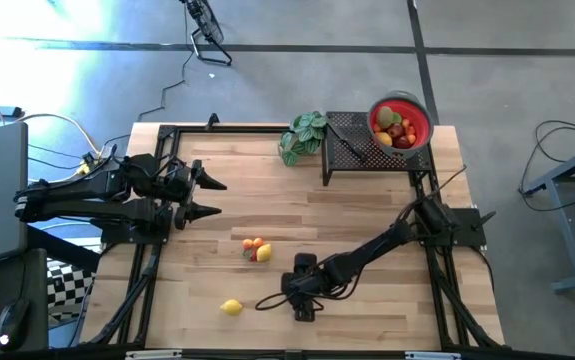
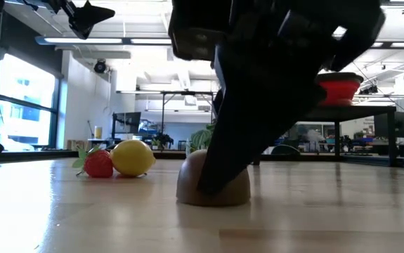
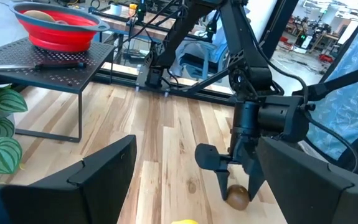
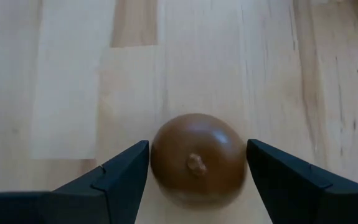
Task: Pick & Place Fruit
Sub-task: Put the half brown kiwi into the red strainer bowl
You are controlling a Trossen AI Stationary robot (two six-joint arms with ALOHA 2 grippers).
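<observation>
- From above, the right gripper point(image 1: 305, 300) covers the brown fruit point(image 4: 197, 158) entirely.
- In the low view a dark finger crosses that fruit's middle.
- The bowl point(image 1: 401, 123) holds fruits too small to name; perhaps an apple among them.
- The lemon point(image 3: 182, 221) is cut by the left wrist picture's edge.

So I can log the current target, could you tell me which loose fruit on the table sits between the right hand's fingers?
The brown fruit, alone at the table's front under the right hand, open around it. The lemon and the orange-red-yellow cluster lie apart.
</observation>
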